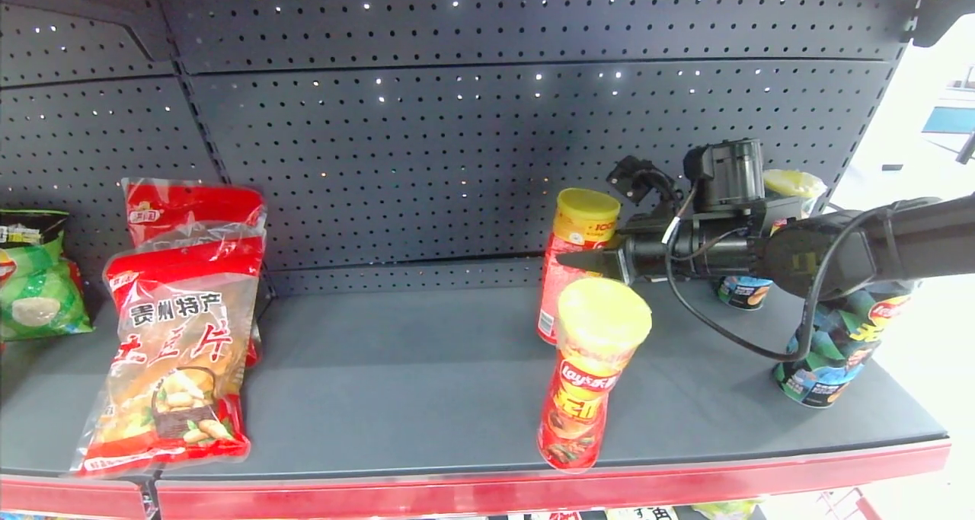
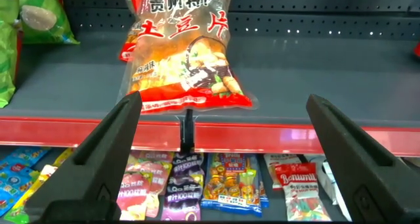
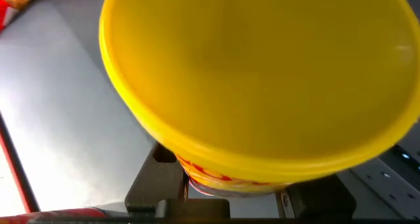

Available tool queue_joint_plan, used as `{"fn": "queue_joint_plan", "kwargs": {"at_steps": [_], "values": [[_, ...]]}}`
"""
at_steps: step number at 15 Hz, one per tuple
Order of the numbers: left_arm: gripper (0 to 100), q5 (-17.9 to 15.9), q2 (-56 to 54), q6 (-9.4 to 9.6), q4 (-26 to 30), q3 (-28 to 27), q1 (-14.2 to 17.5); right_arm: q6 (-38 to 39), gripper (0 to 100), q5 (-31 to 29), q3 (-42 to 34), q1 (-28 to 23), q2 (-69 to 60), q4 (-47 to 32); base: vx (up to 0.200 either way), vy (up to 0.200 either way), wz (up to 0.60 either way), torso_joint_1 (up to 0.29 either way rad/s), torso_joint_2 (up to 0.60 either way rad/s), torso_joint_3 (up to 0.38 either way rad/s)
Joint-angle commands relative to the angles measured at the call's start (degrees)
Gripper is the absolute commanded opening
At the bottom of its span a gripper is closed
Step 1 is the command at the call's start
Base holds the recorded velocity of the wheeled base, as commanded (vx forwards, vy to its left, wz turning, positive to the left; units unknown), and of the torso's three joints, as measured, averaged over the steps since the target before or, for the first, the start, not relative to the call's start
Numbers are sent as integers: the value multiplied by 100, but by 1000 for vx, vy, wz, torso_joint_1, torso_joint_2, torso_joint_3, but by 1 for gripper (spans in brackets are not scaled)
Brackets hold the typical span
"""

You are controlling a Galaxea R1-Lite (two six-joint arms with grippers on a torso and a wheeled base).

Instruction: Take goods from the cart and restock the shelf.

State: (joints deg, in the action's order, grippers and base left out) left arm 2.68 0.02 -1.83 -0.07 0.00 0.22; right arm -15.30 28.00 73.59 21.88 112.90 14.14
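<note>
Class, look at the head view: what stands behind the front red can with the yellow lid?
A second red can with a yellow lid, in the right gripper. The front can covers its lower right part, so its base there cannot be seen.

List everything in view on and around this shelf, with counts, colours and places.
potato chip bags: two, red, shelf's left, one behind the other.
green chip bags: two, far left.
red chip canisters: two, yellow lids, mid-right, one behind the other.
dark chip canisters: two, blue-green, shelf's right end.
sweet packets: several, mixed colours, lower shelf.
shelf: one, grey deck, red front edge.
left gripper: jaws open, before the shelf's red edge.
right gripper: jaws shut on the rear red canister.
</note>
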Motion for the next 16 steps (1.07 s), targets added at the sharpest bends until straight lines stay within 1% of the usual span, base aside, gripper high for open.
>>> {"fn": "queue_joint_plan", "kwargs": {"at_steps": [1, 6, 13, 16], "values": [[100, 4, -2, -2, -1, 0, 4, 1, 0, 21, -12, 115, -31, 10, 0, 0, 0, 0, 0, 0], [100, -5, -2, -2, -1, 0, 4, 1, 0, -40, -29, 299, 83, 19, 0, 0, 0, 0, 0, 0], [100, 4, -2, -2, -1, 0, 4, -43, 0, -181, -267, 176, 92, 27, 0, 0, 0, 0, 0, 0], [100, 4, -2, -2, -1, 0, 4, -52, 0, -181, -240, 176, 92, 36, 0, 0, 0, 0, 0, 0]]}}
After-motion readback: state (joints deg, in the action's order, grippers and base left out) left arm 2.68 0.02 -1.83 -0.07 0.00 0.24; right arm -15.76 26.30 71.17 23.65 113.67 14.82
